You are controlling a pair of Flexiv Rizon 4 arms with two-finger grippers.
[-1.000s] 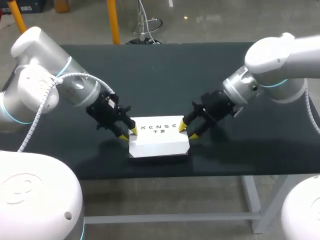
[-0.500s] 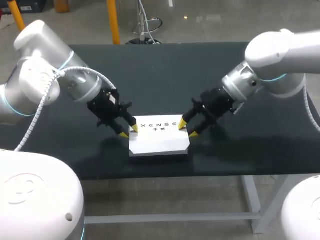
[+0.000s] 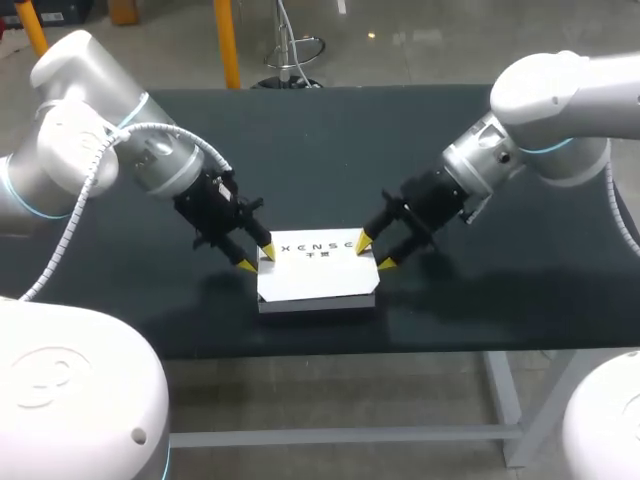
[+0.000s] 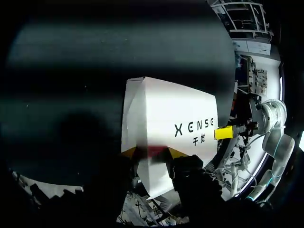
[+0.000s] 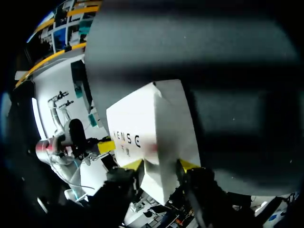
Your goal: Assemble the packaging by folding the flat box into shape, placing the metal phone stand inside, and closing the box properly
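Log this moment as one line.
box: white, lying on table | left gripper: at box's left end | right gripper: at box's right end | phone stand: not visible

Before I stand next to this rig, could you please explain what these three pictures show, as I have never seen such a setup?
It is a robot with a left arm and a right arm at a dark table. The wide picture comes from a fixed camera above and behind it. The two round ones come from a camera on each wrist, looking out along that arm's gripper. One white box, already folded into shape, lies on the table. The left gripper sits at its left end, the right gripper at its right end. Whether either actually clamps the box, the pictures do not show.
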